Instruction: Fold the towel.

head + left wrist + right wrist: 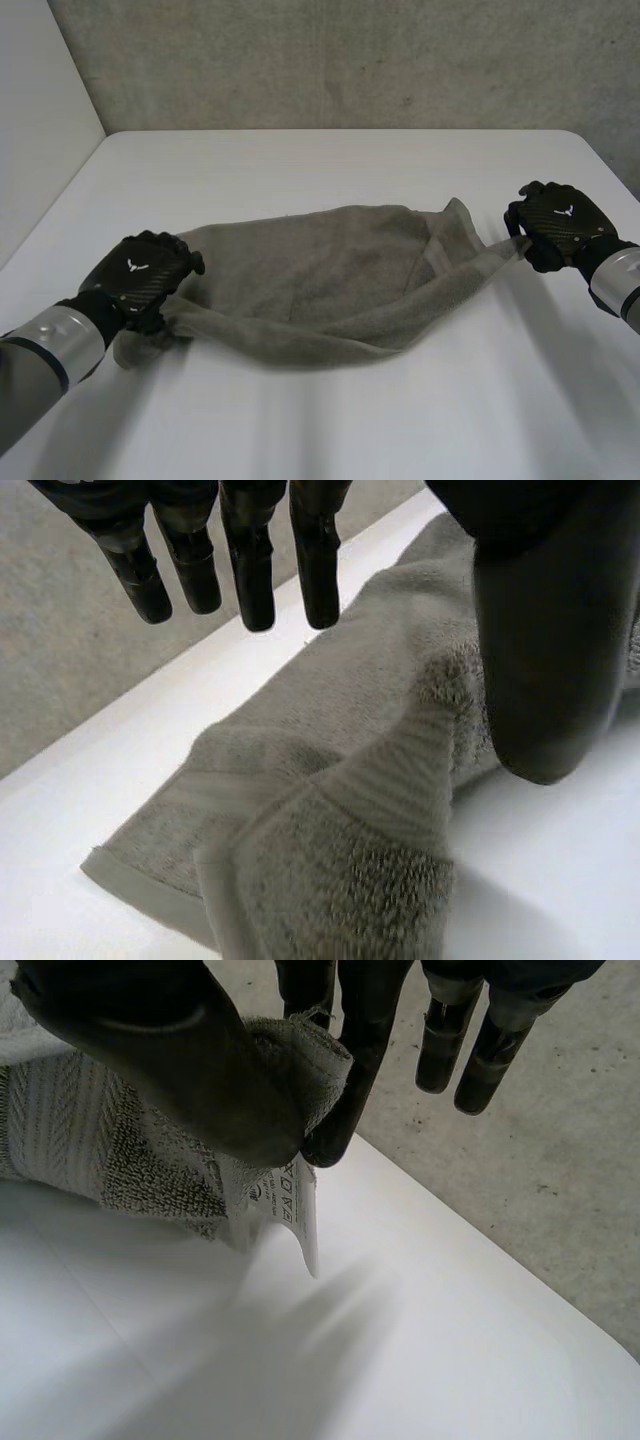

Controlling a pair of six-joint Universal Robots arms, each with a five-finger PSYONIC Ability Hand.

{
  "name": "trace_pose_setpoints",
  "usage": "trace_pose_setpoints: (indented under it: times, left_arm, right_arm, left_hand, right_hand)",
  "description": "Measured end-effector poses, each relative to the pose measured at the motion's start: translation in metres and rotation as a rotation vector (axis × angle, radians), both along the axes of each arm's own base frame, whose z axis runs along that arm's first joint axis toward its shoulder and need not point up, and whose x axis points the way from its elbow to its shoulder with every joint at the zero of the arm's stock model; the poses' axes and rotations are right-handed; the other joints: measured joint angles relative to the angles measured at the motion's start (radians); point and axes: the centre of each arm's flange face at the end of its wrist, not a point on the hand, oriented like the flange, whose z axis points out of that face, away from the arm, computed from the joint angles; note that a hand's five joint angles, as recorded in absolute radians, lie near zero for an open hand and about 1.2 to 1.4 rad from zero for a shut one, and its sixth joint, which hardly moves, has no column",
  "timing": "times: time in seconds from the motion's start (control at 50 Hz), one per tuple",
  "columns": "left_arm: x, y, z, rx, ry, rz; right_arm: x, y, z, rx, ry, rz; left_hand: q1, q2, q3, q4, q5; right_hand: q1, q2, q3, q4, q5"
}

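A grey towel [320, 275] lies bunched and loosely doubled across the middle of the white table [330, 160]. My left hand [140, 272] hovers over the towel's near left corner. In the left wrist view its fingers [250, 570] are straight and its thumb stands apart, with the towel [340, 810] lying loose below the palm. My right hand [555, 222] is at the towel's right end and holds it a little off the table. There the thumb [170, 1060] and a finger pinch the towel's corner [90, 1130], from which a white label [290, 1200] hangs.
A grey concrete wall [350, 60] runs behind the table's far edge. White table surface lies bare in front of the towel [330, 420] and beyond it.
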Motion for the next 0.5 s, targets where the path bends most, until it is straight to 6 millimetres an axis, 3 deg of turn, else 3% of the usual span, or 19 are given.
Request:
trace_pose_setpoints:
  times: [0.2,0.36,0.5]
  left_arm:
    - [0.016,-0.009,0.001,0.049,-0.051,-0.023]
    - [0.026,-0.020,-0.009,0.139,-0.118,-0.024]
    - [0.031,-0.029,-0.003,0.190,-0.145,-0.025]
  right_arm:
    - [0.002,0.001,-0.001,0.000,0.002,0.008]
    - [0.003,0.001,-0.006,0.016,0.006,0.013]
    - [0.003,0.001,-0.009,0.021,0.008,0.014]
  left_hand:
    - [-0.037,-0.055,0.000,0.000,-0.059]
    - [-0.037,-0.057,0.000,0.000,-0.059]
    - [-0.037,-0.058,0.000,0.000,-0.059]
  right_hand:
    - [0.000,0.000,0.000,0.000,0.000]
    - [0.000,0.000,0.000,0.000,0.000]
    - [0.000,0.000,0.000,0.000,0.000]
